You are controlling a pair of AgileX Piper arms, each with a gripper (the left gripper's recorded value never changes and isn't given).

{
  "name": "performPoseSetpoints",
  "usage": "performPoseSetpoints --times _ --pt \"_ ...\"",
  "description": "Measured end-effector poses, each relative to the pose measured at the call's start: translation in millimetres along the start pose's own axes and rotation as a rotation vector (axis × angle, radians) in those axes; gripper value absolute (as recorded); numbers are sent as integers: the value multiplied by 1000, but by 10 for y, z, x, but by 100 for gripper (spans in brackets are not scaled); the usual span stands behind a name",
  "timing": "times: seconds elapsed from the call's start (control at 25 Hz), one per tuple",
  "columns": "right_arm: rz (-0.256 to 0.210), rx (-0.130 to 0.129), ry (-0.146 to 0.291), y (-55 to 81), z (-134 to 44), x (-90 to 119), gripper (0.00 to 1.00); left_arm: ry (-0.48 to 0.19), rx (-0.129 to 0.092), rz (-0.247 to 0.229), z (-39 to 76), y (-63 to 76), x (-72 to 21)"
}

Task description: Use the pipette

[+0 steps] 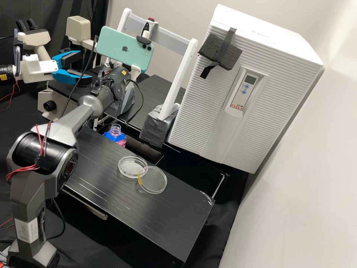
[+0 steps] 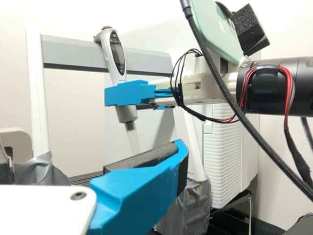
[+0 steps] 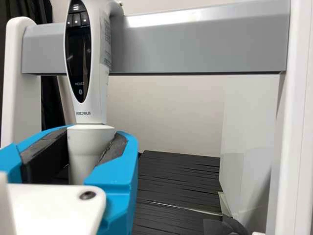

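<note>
Pipette clamped in right gripper, open bottle holding pink liquid

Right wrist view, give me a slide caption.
Right pincer shut on the pipette, in front of a grey crossbar.

Black ribbed counter over black cloth. On it, two clear round dishes, the rear dish and the front dish, lie with the front one tilted on the rear one's rim; a short yellow mark sits where they meet. At the counter's far edge stands an uncapped bottle of pink liquid with a blue label. Behind it is a stand of white uprights and a grey crossbar, one foot wrapped in grey tape. To the right stands a tall white ribbed cabinet with a small control panel; a dark foam block is strapped to its upper front corner. A mint-green phone sits in a black clamp. A beige instrument stands rear left.
</note>
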Motion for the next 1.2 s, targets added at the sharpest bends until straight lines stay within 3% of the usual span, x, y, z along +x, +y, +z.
performPoseSetpoints --times 0.6,0.64,1.2 --pt "23 -2 -22 88 82 -5 0 -10 -3 -2 34 -10 7" --pt "23 -2 -22 88 82 -5 100 -10 -3 -2 34 -10 7" --pt "-6 1 -1 -39 107 -2 100 -12 -9 -3 48 -18 8"
